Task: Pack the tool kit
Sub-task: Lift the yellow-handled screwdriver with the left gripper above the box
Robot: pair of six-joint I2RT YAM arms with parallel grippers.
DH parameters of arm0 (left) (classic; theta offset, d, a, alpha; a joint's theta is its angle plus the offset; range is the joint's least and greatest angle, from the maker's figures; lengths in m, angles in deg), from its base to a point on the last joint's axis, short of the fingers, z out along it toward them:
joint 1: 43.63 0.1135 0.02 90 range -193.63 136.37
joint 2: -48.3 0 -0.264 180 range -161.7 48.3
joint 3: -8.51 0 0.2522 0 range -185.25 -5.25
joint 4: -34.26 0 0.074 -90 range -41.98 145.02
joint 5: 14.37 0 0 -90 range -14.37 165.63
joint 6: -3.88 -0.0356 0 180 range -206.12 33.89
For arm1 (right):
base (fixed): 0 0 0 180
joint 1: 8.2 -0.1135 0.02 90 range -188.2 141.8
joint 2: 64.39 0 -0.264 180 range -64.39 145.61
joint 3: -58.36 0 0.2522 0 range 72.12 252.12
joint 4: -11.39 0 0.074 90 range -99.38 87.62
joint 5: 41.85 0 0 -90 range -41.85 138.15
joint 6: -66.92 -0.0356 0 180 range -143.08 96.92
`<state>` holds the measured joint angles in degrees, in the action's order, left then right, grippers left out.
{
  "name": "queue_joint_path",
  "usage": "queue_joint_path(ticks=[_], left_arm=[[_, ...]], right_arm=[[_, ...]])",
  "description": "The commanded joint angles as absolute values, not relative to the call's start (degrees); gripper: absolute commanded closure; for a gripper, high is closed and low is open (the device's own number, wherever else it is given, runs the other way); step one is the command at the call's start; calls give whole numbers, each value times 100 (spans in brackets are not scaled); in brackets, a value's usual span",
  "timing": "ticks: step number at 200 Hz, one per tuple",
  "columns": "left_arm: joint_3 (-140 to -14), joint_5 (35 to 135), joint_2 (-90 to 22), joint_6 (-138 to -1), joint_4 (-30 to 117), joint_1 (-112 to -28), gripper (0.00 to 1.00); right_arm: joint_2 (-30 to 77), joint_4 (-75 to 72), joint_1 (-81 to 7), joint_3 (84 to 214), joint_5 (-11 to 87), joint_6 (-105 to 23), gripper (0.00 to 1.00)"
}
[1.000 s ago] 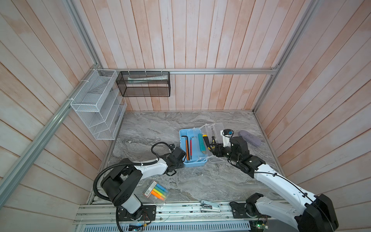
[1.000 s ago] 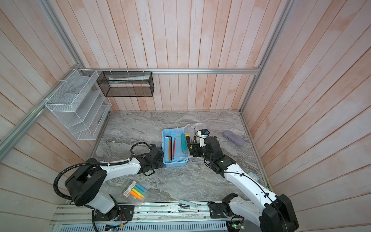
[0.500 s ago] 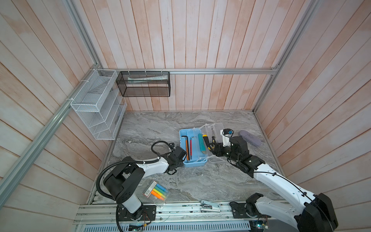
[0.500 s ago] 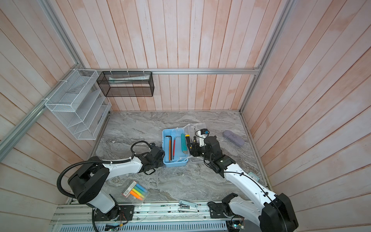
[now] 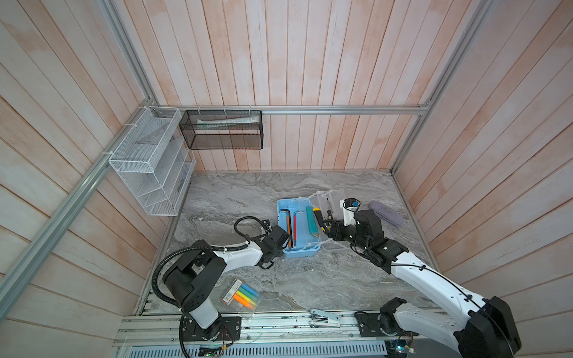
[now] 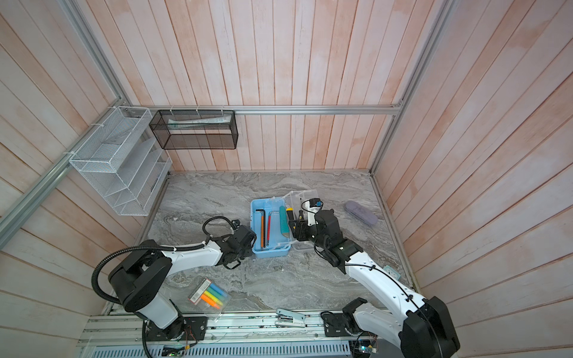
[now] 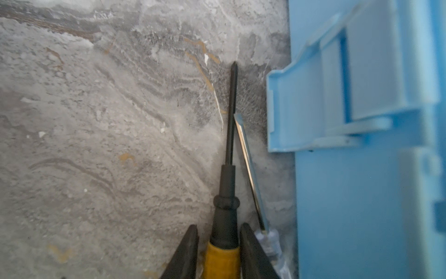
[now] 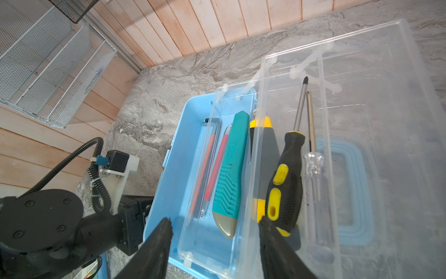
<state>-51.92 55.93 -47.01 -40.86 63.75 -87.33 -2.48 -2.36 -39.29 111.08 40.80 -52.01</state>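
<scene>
- The left gripper [image 7: 218,229] has its jaws set close on either side of the handle of a dark-shafted screwdriver [image 7: 225,212]. I cannot tell whether they actually pinch it. A loose hold would probably let the long shaft droop or slip on the lift.
- A flat-blade screwdriver [image 7: 249,166] lies just beside that shaft, angled toward it. Closing or lifting could drag it along, or wedge it against the box.
- Taking the back wall as 12 o'clock, the tool kit [image 5: 299,253] sits right of the table [image 5: 248,192] centre. Its clear lid [image 8: 398,84] is folded open toward 3 o'clock, and the left gripper is at the kit's 8 o'clock, by the wall that carries the latch [image 7: 292,113].
- Swinging the screwdriver toward 3 o'clock over that wall risks clipping the rim or the latch. Nothing pins the box, so it would likely slide.
- The right gripper [image 8: 215,223] is at the kit's 4 o'clock with its jaws well apart and nothing clamped. One finger is close to the butt of a black-and-yellow screwdriver [image 8: 288,178] lying on the lid, and a nudge could roll it off.
- Both arms crowd the box from opposite sides, so a wide swing could make the wrists meet.
</scene>
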Motion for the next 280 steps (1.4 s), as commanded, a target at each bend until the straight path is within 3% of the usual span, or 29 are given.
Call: queue_joint_path(ticks=[1, 41, 96, 129, 233, 280], left_arm=[[-5091, 5492, -5020, -3990, 7243, -8822, 68], [-5130, 5495, -5146, -3962, 7289, -8882, 68], [-5128, 5459, -5094, -3971, 7396, -8875, 81], [-5146, 5377, -4933, -4006, 7534, -8784, 100], [-5618, 5511, -2870, -4226, 7888, -8591, 100], [-6316, 5984, -2623, -4416, 7036, -8713, 100]], right_arm=[[-172, -116, -3966, 11099, 4077, -5252, 42], [-81, -71, -3966, 11126, 4033, -5261, 42], [-58, -3, -3959, 11122, 4023, -5261, 42], [-40, 17, -3956, 11119, 3990, -5261, 43], [-461, 130, -3835, 11119, 3813, -5453, 43], [-898, 24, -3423, 11087, 3773, -5592, 42]])
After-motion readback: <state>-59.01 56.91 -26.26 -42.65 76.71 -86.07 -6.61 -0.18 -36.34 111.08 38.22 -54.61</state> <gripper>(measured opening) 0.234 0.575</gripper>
